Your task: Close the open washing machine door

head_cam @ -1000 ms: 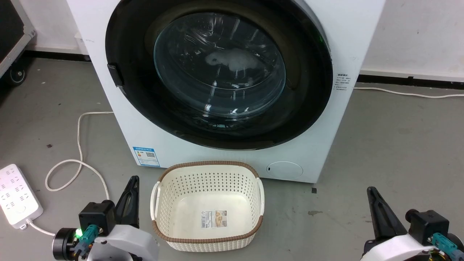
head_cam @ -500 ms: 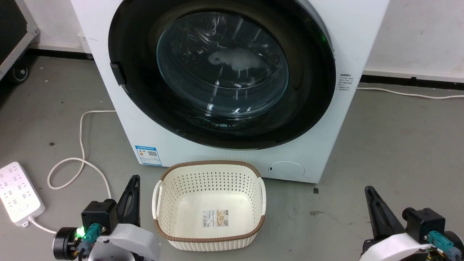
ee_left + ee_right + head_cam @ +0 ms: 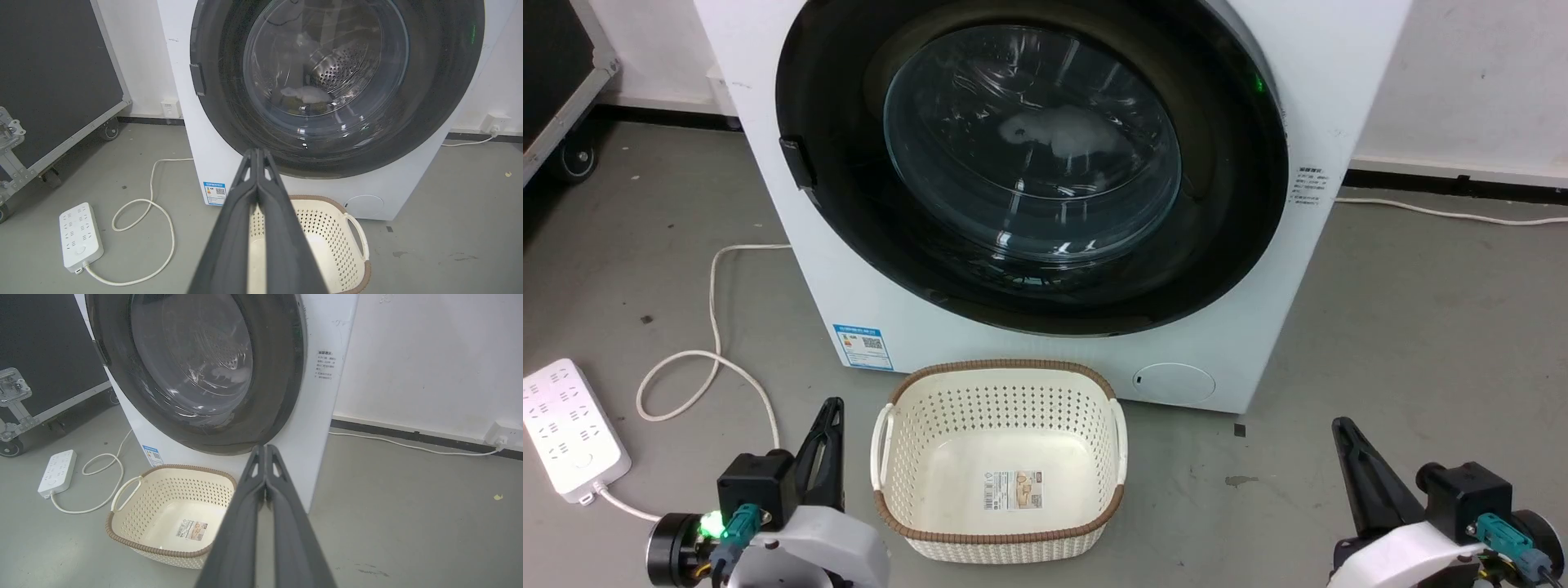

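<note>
The washing machine door (image 3: 1029, 155), with its wide glossy black rim and bulging glass centre, lies flat against the white machine front (image 3: 1258, 327), its latch tab (image 3: 796, 163) at the left. Pale laundry shows through the glass. My left gripper (image 3: 832, 406) hovers low at the lower left beside the basket, shut and empty. My right gripper (image 3: 1339, 426) sits at the lower right, also shut and empty. The left wrist view has the left gripper (image 3: 256, 152) pointing at the door (image 3: 327, 69). The right gripper (image 3: 264, 448) points below the door (image 3: 192, 363). Both are well short of it.
A cream perforated basket (image 3: 1001, 392) with a brown rim stands on the grey floor right before the machine, between my grippers. A white power strip (image 3: 572, 425) and looping cable (image 3: 711, 327) lie to the left. A black flight case on castors (image 3: 53, 81) stands further left.
The whole head picture has slid slightly right, so the camera moved. The right gripper has drifted a little left in the view. The door has not moved against the machine.
</note>
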{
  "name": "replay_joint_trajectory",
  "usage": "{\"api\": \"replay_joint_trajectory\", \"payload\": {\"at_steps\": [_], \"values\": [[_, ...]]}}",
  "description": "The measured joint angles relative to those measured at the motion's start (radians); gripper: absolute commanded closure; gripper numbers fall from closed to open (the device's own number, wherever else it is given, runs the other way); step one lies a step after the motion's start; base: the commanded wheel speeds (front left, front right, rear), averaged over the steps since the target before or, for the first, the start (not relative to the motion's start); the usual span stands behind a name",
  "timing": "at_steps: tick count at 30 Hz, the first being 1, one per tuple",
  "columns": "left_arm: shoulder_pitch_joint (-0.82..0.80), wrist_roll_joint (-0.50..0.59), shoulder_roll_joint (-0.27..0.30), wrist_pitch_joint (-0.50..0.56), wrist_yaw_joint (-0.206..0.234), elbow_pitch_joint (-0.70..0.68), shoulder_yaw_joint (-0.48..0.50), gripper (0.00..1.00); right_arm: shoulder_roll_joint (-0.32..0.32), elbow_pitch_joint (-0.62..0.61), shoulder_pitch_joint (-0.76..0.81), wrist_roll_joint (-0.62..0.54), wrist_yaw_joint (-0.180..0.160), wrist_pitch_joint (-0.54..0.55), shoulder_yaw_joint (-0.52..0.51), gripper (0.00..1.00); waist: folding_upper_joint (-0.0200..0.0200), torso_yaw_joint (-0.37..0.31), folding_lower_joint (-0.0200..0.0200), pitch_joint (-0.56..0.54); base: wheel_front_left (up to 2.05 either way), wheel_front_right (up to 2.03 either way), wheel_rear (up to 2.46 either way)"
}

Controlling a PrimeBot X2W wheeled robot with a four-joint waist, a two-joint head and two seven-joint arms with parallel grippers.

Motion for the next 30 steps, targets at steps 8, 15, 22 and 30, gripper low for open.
{"api": "replay_joint_trajectory", "payload": {"at_steps": [8,15,22,30], "values": [[0.002,0.019,-0.008,0.014,0.008,-0.009,0.002,1.0,0.0,-0.008,0.0,-0.012,0.0,0.011,0.004,1.0,0.0,0.005,-0.0001,0.001,0.0,0.0,0.0],[0.003,0.034,-0.014,0.023,0.008,-0.017,0.004,1.0,0.0,-0.015,-0.007,-0.025,0.0,0.018,0.007,1.0,0.0,0.009,-0.0001,0.002,0.0,0.0,0.0],[0.004,0.05,-0.02,0.033,0.009,-0.024,0.007,1.0,0.0,-0.022,-0.011,-0.035,0.0,0.03,0.011,1.0,0.0,0.013,-0.0001,0.003,0.0,0.0,0.0],[0.005,0.067,-0.03,0.043,0.013,-0.032,0.011,1.0,0.0,-0.029,-0.012,-0.045,0.0,0.044,0.015,1.0,0.0,0.017,-0.0001,0.004,0.0,0.0,0.0]]}}
